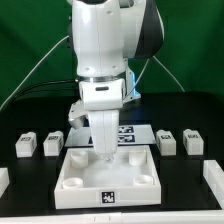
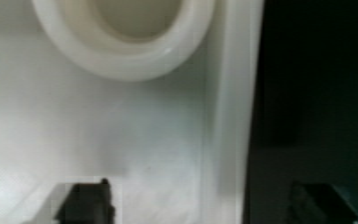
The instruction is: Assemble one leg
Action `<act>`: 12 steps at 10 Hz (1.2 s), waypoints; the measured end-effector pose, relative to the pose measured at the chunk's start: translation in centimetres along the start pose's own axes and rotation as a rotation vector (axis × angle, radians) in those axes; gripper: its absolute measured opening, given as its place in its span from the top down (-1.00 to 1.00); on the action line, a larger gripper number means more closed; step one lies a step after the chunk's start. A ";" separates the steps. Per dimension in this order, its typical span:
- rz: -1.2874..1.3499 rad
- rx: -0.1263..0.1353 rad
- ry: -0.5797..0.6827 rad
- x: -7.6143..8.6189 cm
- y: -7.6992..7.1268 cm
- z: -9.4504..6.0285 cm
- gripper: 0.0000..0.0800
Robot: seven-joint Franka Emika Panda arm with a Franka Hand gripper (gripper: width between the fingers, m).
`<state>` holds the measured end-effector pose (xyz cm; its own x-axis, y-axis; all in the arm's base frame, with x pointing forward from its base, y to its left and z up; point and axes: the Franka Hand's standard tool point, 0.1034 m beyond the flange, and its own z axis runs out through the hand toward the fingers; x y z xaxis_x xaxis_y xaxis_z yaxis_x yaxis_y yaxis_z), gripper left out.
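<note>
Hanging low over the square panel (image 1: 75, 178), the tool (image 1: 105, 154) gapes wide and empty, legs (image 1: 53, 143) standing clear either side.

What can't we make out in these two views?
- Exterior view: whether the hand touches the panel; the fingertips are too small to tell.
- Exterior view: the marker board, partly hidden behind the arm.
- Exterior view: white pieces at both side edges, cut off by the frame.
- Exterior view: tags on the white blocks, too small to read.
- Wrist view: blurred; the hole is cut off by the frame.
</note>
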<state>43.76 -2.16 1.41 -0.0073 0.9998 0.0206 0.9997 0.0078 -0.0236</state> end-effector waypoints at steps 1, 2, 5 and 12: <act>0.000 0.000 0.000 0.0 0.0 0.0 0.07; 0.000 0.000 0.000 0.0 0.0 0.0 0.53; 0.000 -0.001 0.000 0.0 0.0 0.0 0.86; 0.000 -0.001 0.000 0.0 0.0 0.0 0.85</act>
<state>43.77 -2.18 1.42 -0.0070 0.9998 0.0205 0.9997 0.0075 -0.0229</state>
